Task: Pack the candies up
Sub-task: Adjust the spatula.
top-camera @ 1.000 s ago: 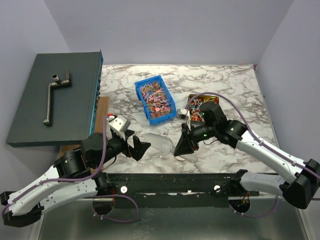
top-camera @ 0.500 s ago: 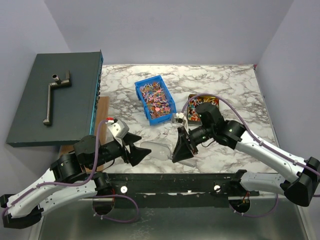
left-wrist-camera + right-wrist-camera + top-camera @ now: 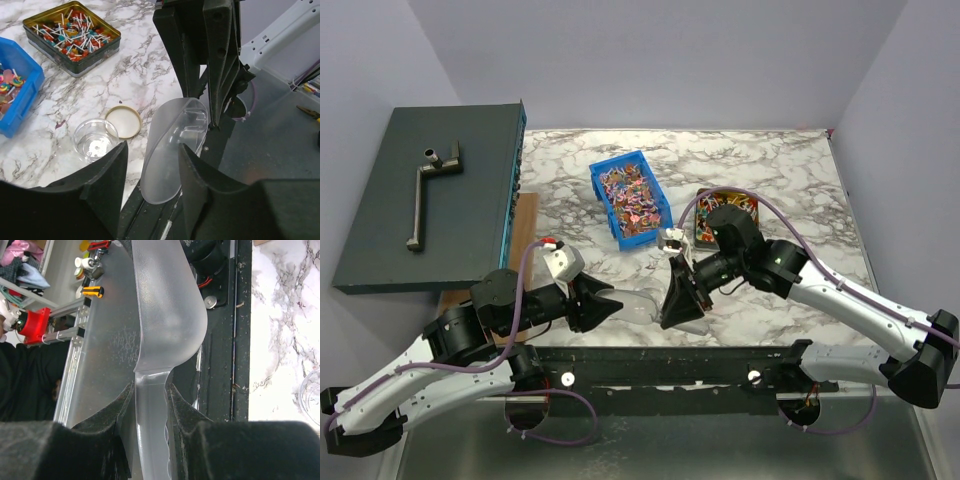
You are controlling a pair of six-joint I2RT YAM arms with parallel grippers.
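Our right jaws pinch the handle of the clear plastic scoop point(image 3: 175, 145); our left jaws stand part-open astride its bowl. The small, mixed-colour wrapped candies point(image 3: 631, 198) lie beyond both.

No word, label, brand or number can be read anywhere: the wrappers of the candies point(image 3: 632, 200) in the blue bin point(image 3: 604, 205) and the gold tin point(image 3: 97, 55) are too small to make out, and the clear scoop point(image 3: 170, 145) and the dark box point(image 3: 470, 220) show no legible mark.
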